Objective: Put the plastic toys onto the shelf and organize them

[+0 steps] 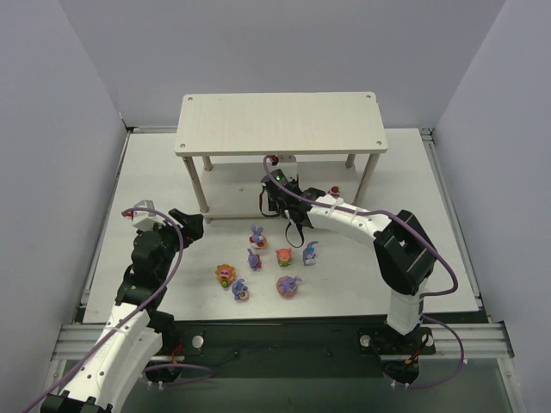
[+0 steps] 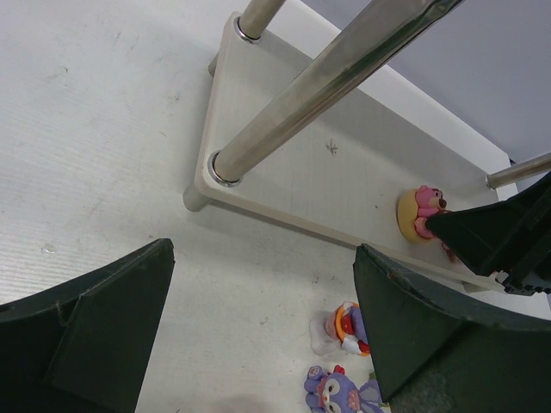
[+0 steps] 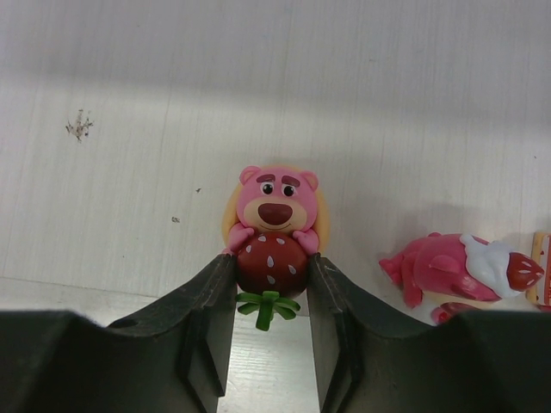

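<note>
Glossy pink plastic forms the bear figurine (image 3: 275,206), a rounded toy hugging a seeded red strawberry. It is pinched at both sides by the right gripper (image 3: 269,288) on the pale wood-grain lower tier of the shelf (image 1: 280,120). A second pink figurine (image 3: 456,271) lies at its three o'clock. The shelf's round legs are seen as shiny only in the left wrist view. Seven toys (image 1: 284,256) are gathered on the table (image 1: 155,189) at the shelf's six o'clock. The left gripper (image 2: 263,327) is spread wide, holding nothing.
</note>
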`<state>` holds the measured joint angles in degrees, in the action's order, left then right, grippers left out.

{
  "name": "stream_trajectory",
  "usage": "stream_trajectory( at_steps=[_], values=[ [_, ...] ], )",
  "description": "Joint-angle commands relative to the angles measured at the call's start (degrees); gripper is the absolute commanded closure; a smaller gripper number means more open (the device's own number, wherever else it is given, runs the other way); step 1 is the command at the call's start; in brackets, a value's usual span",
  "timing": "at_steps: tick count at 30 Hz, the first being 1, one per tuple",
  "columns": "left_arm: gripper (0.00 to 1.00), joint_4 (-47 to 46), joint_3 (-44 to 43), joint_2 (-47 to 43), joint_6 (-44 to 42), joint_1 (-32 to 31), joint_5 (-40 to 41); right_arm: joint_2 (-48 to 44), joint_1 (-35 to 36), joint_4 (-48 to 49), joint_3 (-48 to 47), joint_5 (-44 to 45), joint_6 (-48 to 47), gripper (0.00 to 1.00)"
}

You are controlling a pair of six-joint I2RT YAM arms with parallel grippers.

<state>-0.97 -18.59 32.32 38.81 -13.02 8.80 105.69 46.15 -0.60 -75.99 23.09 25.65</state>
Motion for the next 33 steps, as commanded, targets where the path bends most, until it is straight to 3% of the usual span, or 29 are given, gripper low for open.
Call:
stream_trajectory(
  at_steps=[1, 4, 7, 33],
  values=[
    [0.05, -0.61, -2.24, -0.41, 0.22, 0.10, 0.69, -0.48, -0.10, -1.42, -1.89, 1.52, 0.37, 0.63],
    [0.05, -0.87, -2.24, -0.24, 0.22, 0.18, 0.61, -1.01, -0.18, -1.60, -1.80, 1.96, 0.28, 0.45],
    [0.05, -0.96, -2.42, 0.29, 0.04, 0.10, 0.43, -1.19, 0.16, -1.68, -1.88, 2.22, 0.10, 0.38],
    [0.05, -0.26, -2.77, -0.32, 0.74, 0.27, -0.10, -13.05, 5.61, -1.51, 3.39, 3.10, -3.41, 0.30]
  ],
)
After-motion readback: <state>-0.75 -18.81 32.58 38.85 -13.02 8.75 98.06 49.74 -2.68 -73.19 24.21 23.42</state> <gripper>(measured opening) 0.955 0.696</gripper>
